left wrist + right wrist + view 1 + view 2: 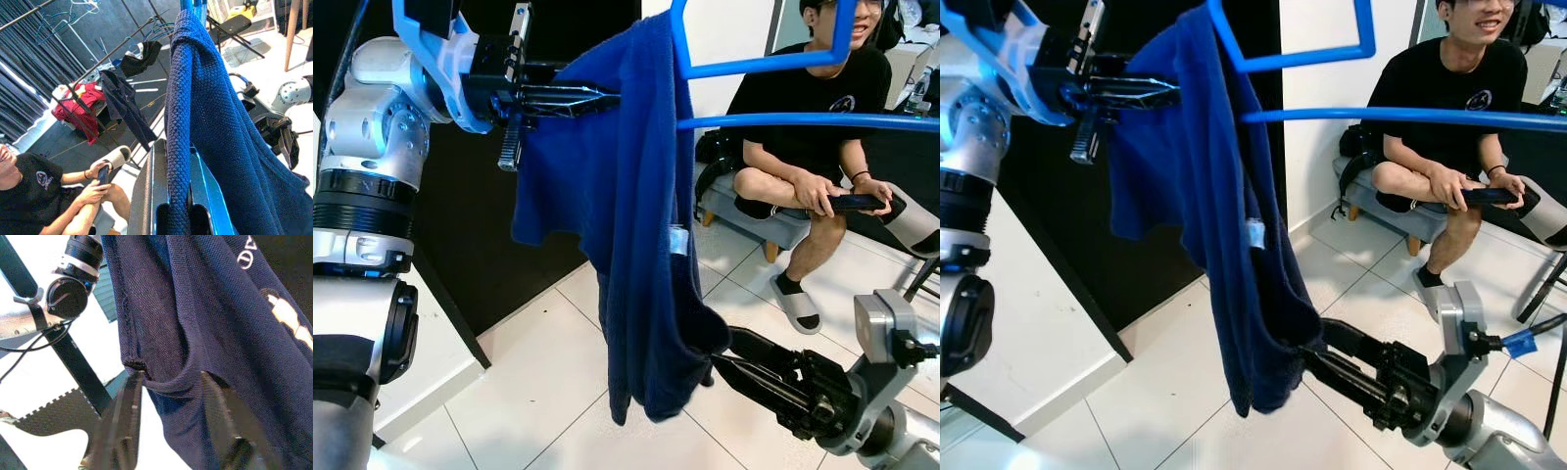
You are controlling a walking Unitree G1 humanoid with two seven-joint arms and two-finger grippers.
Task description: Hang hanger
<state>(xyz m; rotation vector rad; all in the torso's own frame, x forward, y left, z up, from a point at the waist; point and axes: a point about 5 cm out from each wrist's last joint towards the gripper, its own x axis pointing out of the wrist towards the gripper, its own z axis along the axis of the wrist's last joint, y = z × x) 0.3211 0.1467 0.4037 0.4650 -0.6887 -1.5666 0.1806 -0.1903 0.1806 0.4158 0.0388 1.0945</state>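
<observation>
A navy shirt (pixel 636 215) hangs draped over a blue plastic hanger (pixel 764 65), held high in front of me. My left gripper (pixel 612 98) is up at the top left, shut on the shirt's upper fold; in the left wrist view the thick fabric (pixel 181 122) is pinched between its fingers. My right gripper (pixel 713 360) reaches in low from the right at the shirt's bottom. In the right wrist view its fingers (pixel 128 416) stand apart with the hem (pixel 161 384) hanging between them, so it is open.
A person (pixel 808 127) sits on a grey bench (pixel 754 220) at the right, holding a phone. A black panel (pixel 480 245) stands at the left over white tile floor (pixel 538 372). The left wrist view shows a clothes rail (pixel 112 54) with hanging garments.
</observation>
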